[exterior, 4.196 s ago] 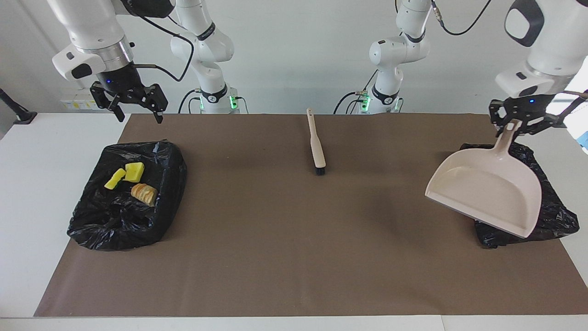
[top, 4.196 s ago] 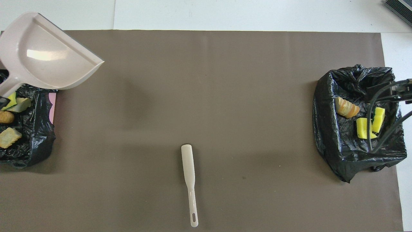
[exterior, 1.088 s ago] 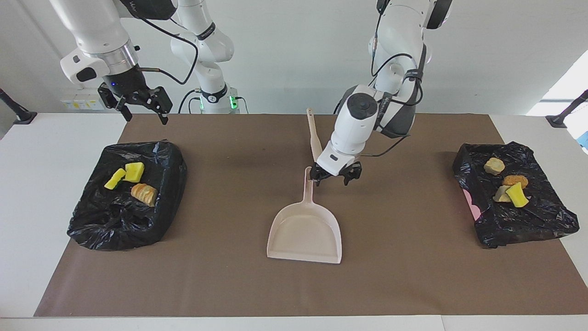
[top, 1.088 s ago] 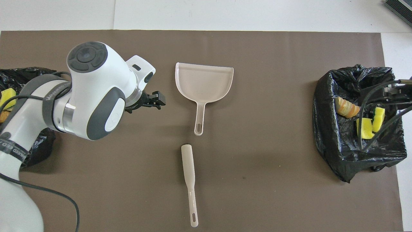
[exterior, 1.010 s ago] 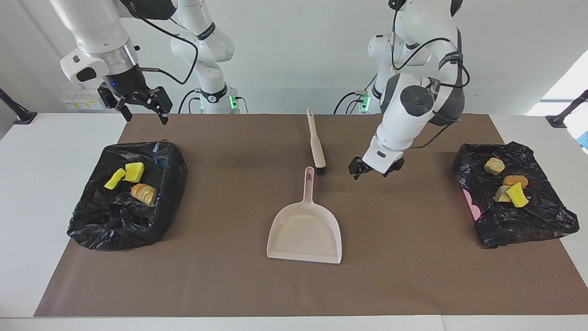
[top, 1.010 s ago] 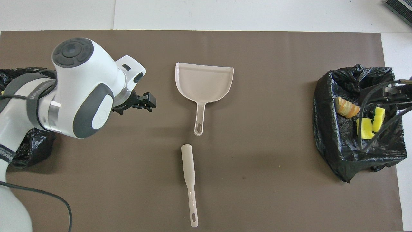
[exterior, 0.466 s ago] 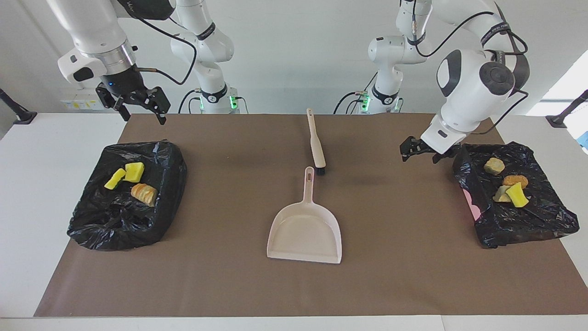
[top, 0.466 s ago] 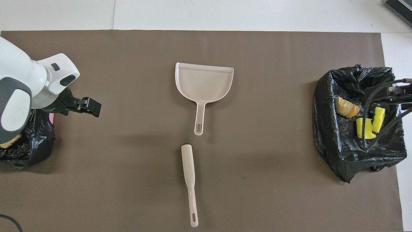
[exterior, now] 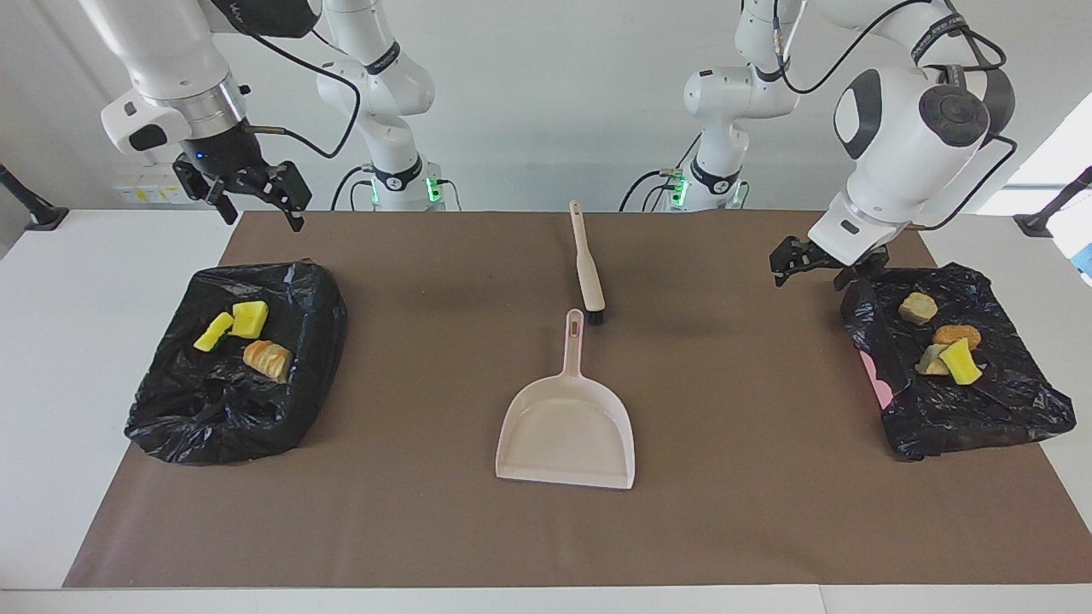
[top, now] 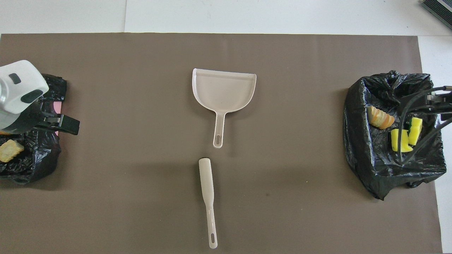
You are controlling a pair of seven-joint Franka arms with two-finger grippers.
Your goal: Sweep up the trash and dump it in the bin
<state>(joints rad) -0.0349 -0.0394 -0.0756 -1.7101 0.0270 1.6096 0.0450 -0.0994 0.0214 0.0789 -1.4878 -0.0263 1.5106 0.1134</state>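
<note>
Facing view trash: seven lumps, all inside the two black bags, none on the mat
trash, right arm's end: two yellow sponge pieces (exterior: 232, 322) and a bread-like chunk (exterior: 268, 359) in the black bin bag (exterior: 171, 409)
trash, left arm's end: four lumps (exterior: 943, 341) (tan, orange, yellow-green) in the second black bag (exterior: 981, 409), pink showing at its edge
dustpan (exterior: 567, 431): beige, flat on the brown mat (exterior: 426, 529), mid surface, handle toward the robots, nothing in it
brush (exterior: 587, 273): beige, lying nearer to the robots than the dustpan, bristle end just beside the dustpan handle tip, cannot tell if touching
left end effector (exterior: 815, 266): open, holding nothing, up in the air over the mat at the edge of the second black bag
right end effector (exterior: 254, 198): open, holding nothing, raised over the mat edge near the black bin bag
surface (exterior: 85, 281): white, mat covers most of it
</note>
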